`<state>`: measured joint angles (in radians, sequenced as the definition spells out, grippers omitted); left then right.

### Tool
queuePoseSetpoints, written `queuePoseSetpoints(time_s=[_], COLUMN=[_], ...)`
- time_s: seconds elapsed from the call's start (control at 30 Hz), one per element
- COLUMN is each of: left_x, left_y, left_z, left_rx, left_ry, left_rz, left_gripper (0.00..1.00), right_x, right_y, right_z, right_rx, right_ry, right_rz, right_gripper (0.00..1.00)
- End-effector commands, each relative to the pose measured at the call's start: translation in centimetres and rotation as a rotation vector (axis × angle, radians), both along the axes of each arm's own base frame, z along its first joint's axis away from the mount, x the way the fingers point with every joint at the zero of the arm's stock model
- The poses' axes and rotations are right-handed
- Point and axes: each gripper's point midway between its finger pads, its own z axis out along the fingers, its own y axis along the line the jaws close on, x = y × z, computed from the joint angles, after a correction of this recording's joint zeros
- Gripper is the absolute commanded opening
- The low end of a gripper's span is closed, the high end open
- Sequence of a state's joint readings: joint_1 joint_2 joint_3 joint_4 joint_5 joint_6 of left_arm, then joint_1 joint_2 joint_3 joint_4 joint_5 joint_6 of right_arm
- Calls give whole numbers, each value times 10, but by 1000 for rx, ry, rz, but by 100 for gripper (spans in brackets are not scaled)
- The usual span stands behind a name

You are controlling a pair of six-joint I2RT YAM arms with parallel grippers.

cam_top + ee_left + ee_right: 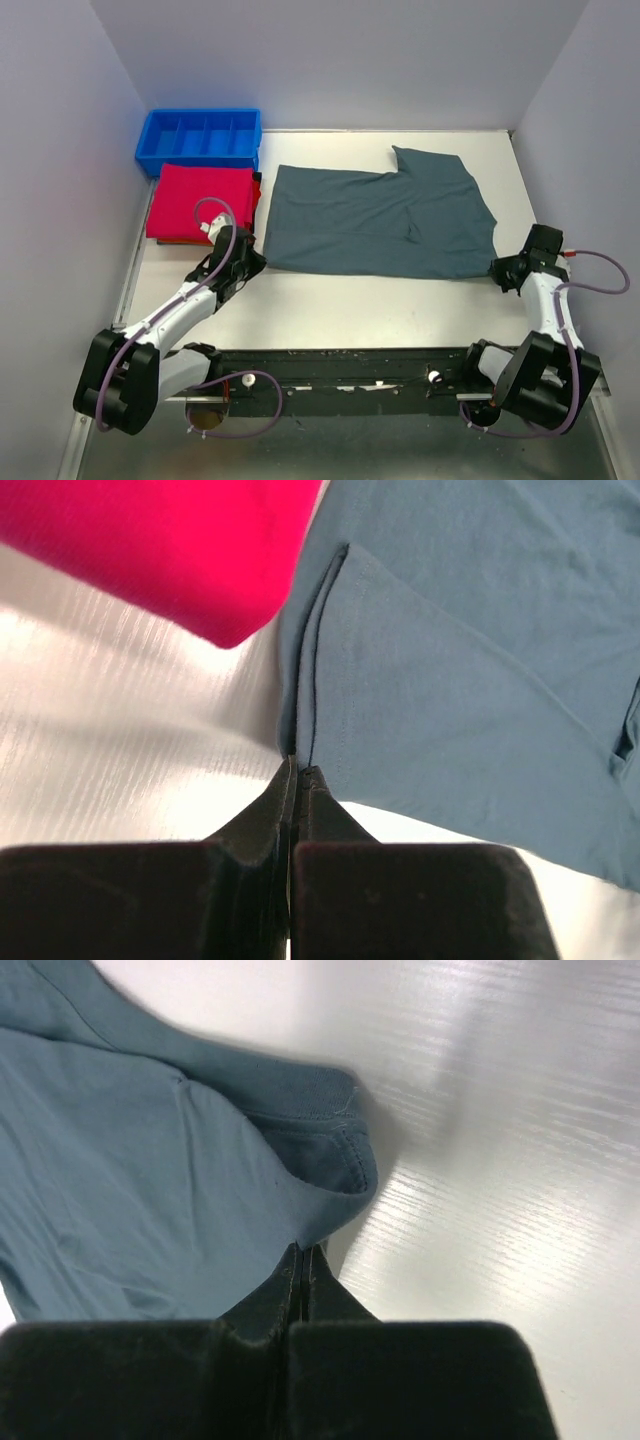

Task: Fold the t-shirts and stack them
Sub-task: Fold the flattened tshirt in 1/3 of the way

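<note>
The dark grey-blue t-shirt (380, 220) lies spread flat across the middle of the white table, one sleeve sticking out at the back right. At its near left corner sits my left gripper (252, 262), shut, with the hem (305, 730) running into the closed tips (300, 770). My right gripper (500, 270) is at the near right corner, also shut, and a curled fold of the shirt (130, 1180) is pinched between its tips (302, 1248). The red-magenta t-shirt (200, 200) lies folded at the left; its corner (170, 550) is just beyond the left gripper.
A blue plastic tray (150, 150) with dividers stands in the back left corner behind the red shirt. Grey walls close in the left, back and right sides. Bare white table (350, 310) runs between the shirt's near edge and the arm bases.
</note>
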<state>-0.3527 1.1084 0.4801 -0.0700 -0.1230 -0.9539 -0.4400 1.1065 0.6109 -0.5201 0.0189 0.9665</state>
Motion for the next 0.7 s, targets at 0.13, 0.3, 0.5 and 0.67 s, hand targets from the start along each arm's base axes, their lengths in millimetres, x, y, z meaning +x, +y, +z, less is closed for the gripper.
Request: queuePoseSetpoints(time_s=[0.13,0.3,0.5,0.67], left_x=[-12,-18,-15,-6], left_y=[17,16,19,29], left_z=[-10,-19,-17,17], left_rx=[66,58,110,160], left_ry=[31,37,39,-33], left_rz=[16,3,-24,-2], left_gripper=[0,3,61,61], right_x=[-34,-34,-8,16], right_y=[-17,-21,-19,-16], right_z=[-6,-7,19,49], right_rx=[-121,-168,-236,-327], right_ry=[57,19,-91,-213], right_rz=[-93,-88,90,247], right_gripper=[1,35,51,51])
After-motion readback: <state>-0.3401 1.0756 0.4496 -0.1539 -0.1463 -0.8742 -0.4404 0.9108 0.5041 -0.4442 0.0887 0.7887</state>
